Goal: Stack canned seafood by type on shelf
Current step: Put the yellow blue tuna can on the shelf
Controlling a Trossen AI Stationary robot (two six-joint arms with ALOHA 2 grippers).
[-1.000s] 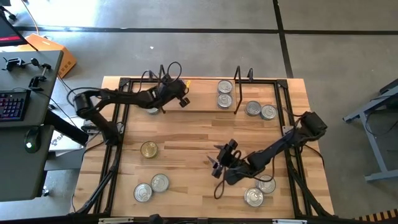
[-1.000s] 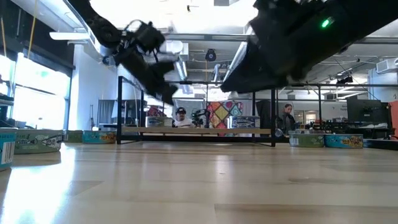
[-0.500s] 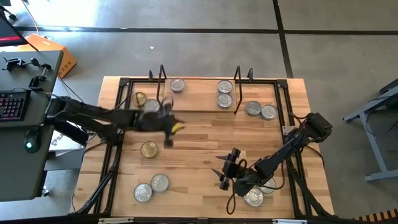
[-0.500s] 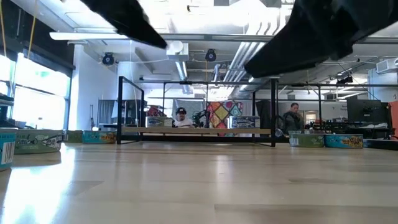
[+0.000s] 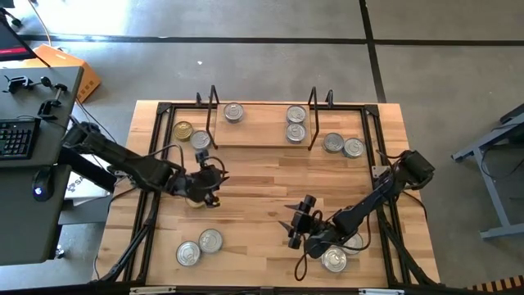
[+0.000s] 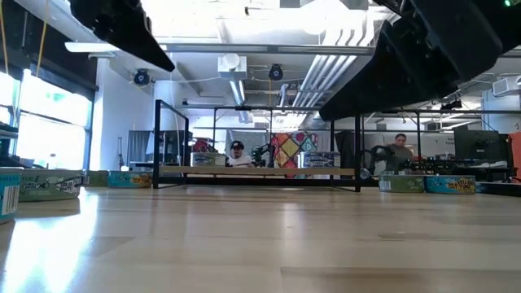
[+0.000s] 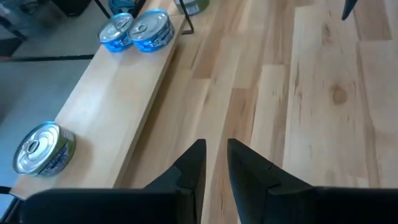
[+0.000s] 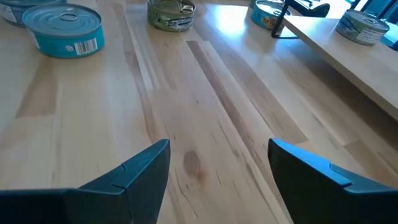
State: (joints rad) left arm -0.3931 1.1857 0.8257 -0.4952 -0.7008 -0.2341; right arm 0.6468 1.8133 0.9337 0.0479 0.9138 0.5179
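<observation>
Left end effector [image 5: 211, 182] over table; three tins [image 5: 295, 123] on shelf [image 5: 262, 135].

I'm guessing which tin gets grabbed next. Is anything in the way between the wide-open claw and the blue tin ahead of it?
Nothing visible does. Only bare table lies between the right claw and the blue tin.

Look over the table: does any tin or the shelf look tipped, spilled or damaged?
Nothing stands out. The tins on the shelf sit flat and upright, and so do the loose tins on the table. No spill or dent shows.
</observation>
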